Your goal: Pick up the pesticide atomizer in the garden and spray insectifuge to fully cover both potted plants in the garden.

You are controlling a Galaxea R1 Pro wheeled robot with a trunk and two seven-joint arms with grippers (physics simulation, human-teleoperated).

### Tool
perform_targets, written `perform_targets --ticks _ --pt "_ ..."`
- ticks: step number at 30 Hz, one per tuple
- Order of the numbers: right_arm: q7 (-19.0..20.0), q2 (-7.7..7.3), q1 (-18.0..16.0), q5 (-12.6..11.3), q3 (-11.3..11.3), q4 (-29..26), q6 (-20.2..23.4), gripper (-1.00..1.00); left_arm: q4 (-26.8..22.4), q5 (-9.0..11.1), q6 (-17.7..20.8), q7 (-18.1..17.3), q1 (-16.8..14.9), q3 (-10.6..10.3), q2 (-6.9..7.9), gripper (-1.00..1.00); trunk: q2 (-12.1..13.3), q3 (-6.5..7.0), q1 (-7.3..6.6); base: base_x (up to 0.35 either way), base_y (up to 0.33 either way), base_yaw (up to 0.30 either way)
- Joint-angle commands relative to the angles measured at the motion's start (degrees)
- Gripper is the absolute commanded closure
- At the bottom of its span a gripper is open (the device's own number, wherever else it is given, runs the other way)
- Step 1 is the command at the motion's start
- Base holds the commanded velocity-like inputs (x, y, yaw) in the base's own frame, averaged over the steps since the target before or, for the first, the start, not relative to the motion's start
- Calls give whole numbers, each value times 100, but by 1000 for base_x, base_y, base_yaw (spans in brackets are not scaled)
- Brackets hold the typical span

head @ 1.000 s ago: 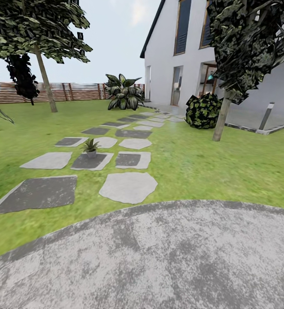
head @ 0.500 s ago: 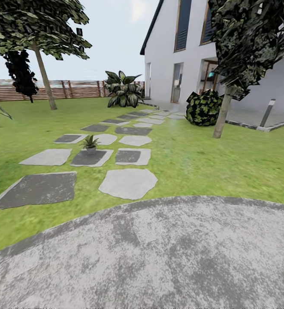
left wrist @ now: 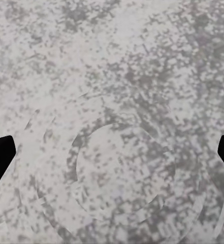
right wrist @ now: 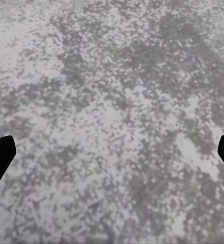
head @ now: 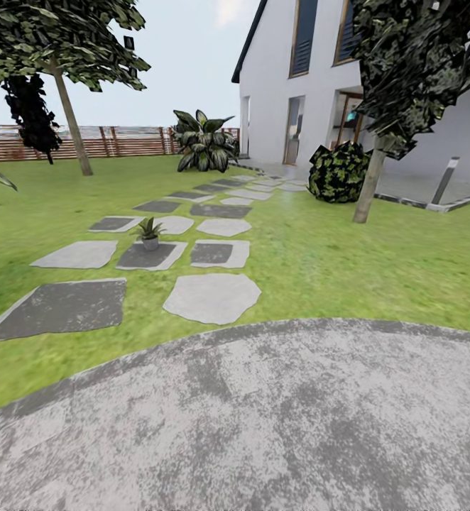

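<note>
Head view: one potted plant (head: 149, 232) sits left of centre on a stepping stone (head: 150, 256); my left fingers (left wrist: 1, 156) and right fingers (right wrist: 0, 155) hang wide apart, empty, over patio (head: 277, 419).

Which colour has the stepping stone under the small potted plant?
Dark grey; the stepping stone under the potted plant shows best in the head view.

**Black fingertips at the picture edges**

Little of the robot shows. The left claw (left wrist: 112, 157) appears as two plain matte black fingertips (left wrist: 0, 157), blunt and wedge-shaped. The right claw (right wrist: 112, 157) looks alike: black fingertips (right wrist: 0, 155), unmarked, without visible screws or cables.
</note>
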Motion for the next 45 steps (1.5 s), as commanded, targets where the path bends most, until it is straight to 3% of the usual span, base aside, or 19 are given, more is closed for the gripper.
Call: perform_targets --ticks 1,9,45 --pt "-4 1 -3 0 -4 4 -18 -100 5 23 -18 -3 -3 6 0 -100 -2 -7 -1 0 0 0" --pt "-4 1 -3 4 -4 4 -18 -100 5 24 -18 -1 -3 6 1 -100 -2 -10 -1 157 0 0" --pt "-3 1 -3 7 -4 4 -18 -100 22 21 -18 -7 6 6 10 -100 -2 -65 -1 336 0 0"
